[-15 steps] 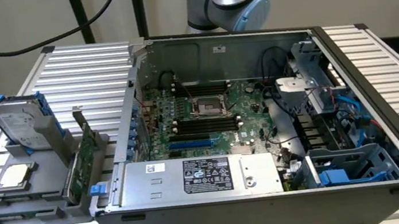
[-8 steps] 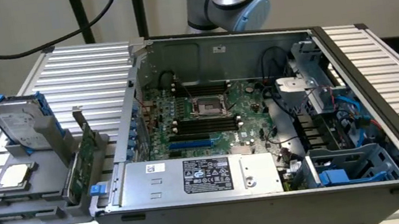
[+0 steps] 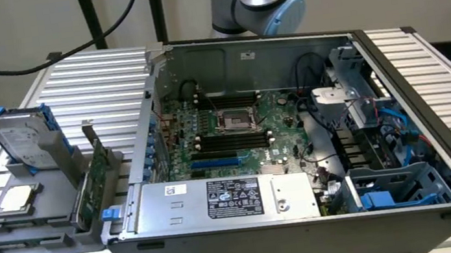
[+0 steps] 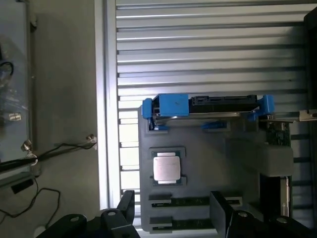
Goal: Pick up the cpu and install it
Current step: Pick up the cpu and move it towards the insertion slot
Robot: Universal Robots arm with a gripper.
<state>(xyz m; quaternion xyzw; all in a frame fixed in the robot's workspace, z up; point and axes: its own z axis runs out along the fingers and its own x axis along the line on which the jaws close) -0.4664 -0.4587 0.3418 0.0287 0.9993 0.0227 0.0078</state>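
From my seat I see the cpu (image 3: pixel 15 198) lying flat in a shallow square recess of the grey holder (image 3: pixel 49 164), which sits on the slatted metal desk (image 3: pixel 87 66) at the exterior view's left of the open computer case (image 3: pixel 439 157). It is a small flat square chip with a dull silver metal top that catches a little light, and a thin pale edge all round. Through the wrist camera the cpu (image 4: pixel 166 167) reads the same: a bright silver square, seated level in its pocket, with darker corners of the pocket showing around it. It lies between the hard drive (image 4: pixel 208 106) in its blue bracket, standing on edge in its slot, and 2 memory sticks (image 4: pixel 188 202) laid in the holder's grooves.

The 2 fingers (image 4: pixel 128 208) stand well apart with nothing clamped between them. They hang above the holder on the memory-stick side, near the cpu but not touching it.

In the case, the socket (image 3: pixel 231 120) sits on the green motherboard (image 3: pixel 254 145), well apart from the cpu
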